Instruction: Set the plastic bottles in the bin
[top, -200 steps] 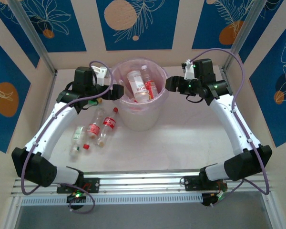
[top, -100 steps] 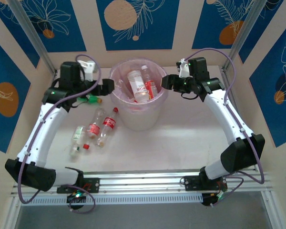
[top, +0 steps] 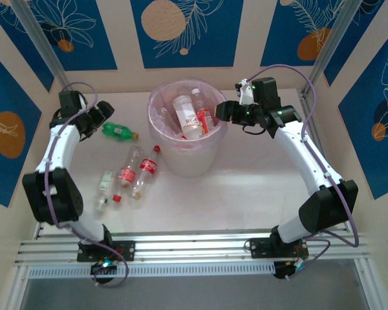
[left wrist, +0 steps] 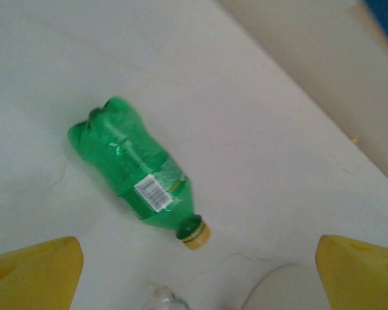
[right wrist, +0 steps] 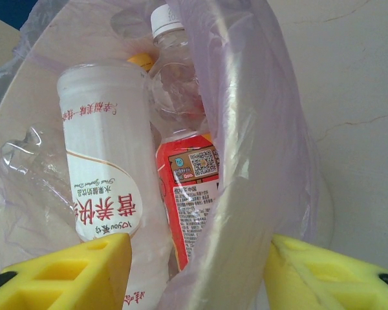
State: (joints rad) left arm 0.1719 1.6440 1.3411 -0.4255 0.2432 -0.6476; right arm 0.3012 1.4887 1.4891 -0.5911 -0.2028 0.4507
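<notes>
Left wrist — green bottle [left wrist: 139, 174] flat ahead of left gripper [left wrist: 197, 258] — jaws spread.

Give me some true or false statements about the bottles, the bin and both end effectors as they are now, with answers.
1. The green bottle lies on its side on the table. True.
2. The left end effector grips the green bottle. False: it is open and empty, with the bottle lying apart from it.
3. Several bottles sit inside the bin. True.
4. The bin has tipped over. False: it stands upright.
5. The right end effector is open at the bin's rim. True.
6. Only the green bottle is left on the table. False: three more bottles lie left of the bin.
</notes>
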